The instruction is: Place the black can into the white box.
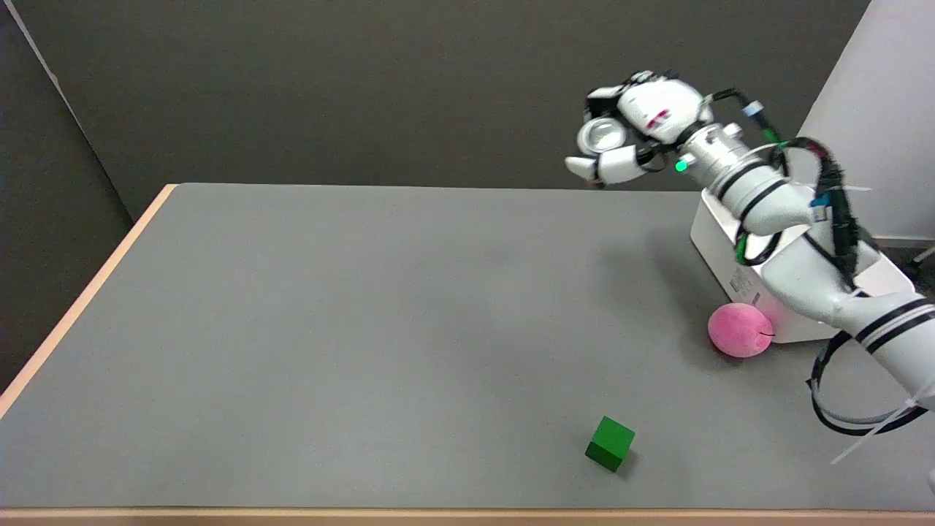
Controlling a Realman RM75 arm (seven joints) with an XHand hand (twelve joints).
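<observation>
Fingers [610, 166] of the black-and-white right hand [632, 128] were curled around a black cylindrical can [603, 131], whose silvery round end faced the camera. One white finger wrapped under the can and others closed over its top, so the hand had firm hold of it. The can's black body was mostly hidden behind the fingers; only the shiny end and a dark edge showed. Hand and can were raised in the air above the table's far edge, seen against the dark wall, with the can lying roughly sideways.

The white rectangular box [719, 241] sat on the grey tabletop [329, 307] at the right, below and to the right of the held can. The white right arm [796, 241] with black cables crossed over the box and covered much of it, so its inside could not be seen.

A pink round ball-like object [739, 330] lay touching or just beside the box's near corner. A small green cube [610, 443] sat well apart, toward the near edge. The table had a light wooden rim [80, 299].
</observation>
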